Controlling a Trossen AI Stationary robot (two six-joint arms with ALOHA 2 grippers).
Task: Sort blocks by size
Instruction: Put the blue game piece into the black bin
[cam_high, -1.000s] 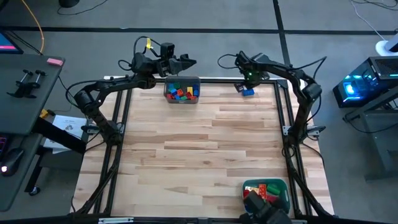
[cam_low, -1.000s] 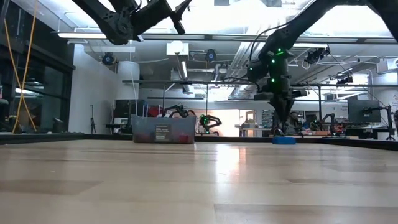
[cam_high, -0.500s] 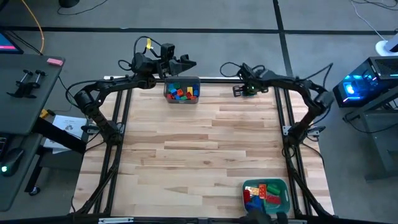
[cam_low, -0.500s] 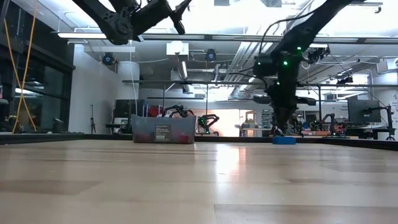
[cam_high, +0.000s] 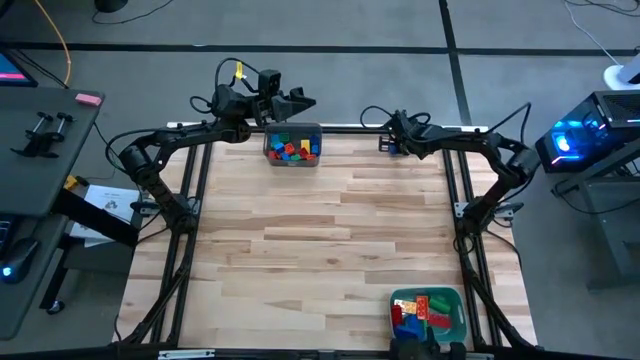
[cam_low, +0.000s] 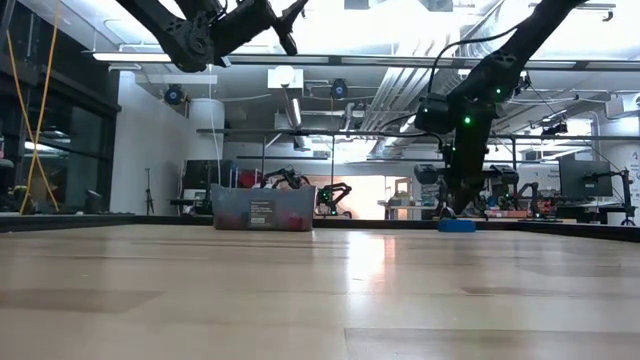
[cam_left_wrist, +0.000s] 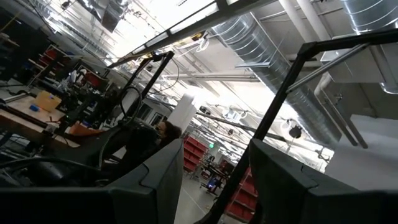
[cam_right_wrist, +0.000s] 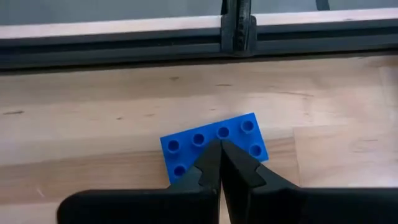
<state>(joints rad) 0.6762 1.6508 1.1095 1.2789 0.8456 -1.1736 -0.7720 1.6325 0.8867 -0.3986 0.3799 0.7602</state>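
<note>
The left claw (cam_high: 303, 100) hangs in the air at about eleven o'clock of the bench (cam_high: 320, 230), just beyond its far edge and beside the dark grey bin (cam_high: 292, 146). In the left wrist view its two dark fingers (cam_left_wrist: 155, 186) stand apart with a clear gap between them and nothing in it; they point up toward the ceiling pipes.

The bin sits against the far edge at about twelve o'clock and holds a heap of small blocks (cam_high: 293, 149) in red, blue, green and yellow. In the low view it shows as a low box (cam_low: 262, 208) far across the bench.

To its right, at about one o'clock near the far rail, the right claw (cam_high: 385, 146) reaches down close to the wood. Its fingers (cam_right_wrist: 211, 168) are pressed together, tips closed and gripping nothing, directly over a flat blue studded block (cam_right_wrist: 214, 146) that lies on the bench. The low view shows that blue block (cam_low: 456, 226) resting on the surface below the arm.

At about five o'clock, on the near edge, a teal tray (cam_high: 457, 318) carries more blocks (cam_high: 420, 308), mostly red with some green and orange.
</note>
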